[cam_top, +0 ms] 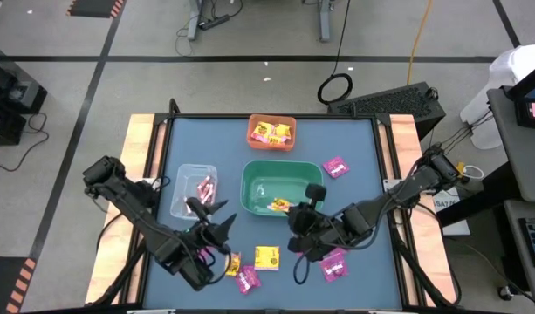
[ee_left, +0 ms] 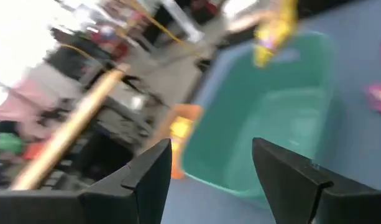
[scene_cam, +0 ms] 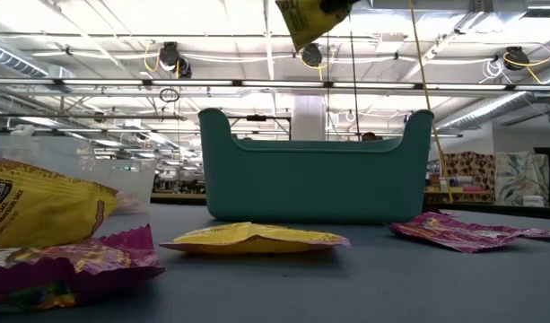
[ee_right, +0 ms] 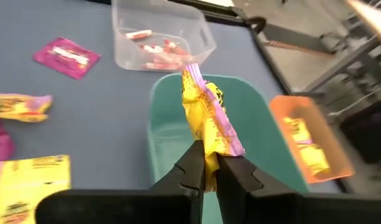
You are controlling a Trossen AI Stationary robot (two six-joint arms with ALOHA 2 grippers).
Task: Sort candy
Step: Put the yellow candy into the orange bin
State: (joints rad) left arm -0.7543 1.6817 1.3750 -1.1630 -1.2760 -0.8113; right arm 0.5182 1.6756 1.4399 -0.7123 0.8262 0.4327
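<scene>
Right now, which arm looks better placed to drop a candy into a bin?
The right. Its gripper is shut on a yellow packet above the green bin. The left gripper is open and empty.

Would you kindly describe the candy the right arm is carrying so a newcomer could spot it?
Find the green bin mid-table. Just above the middle of its near edge, the right pincer is shut on a yellow packet with a purple edge. It alone hangs in the air; every other piece lies flat.

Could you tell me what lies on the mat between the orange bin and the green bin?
Nothing: in the high view, only bare blue mat separates the orange bin from the green bin.
</scene>
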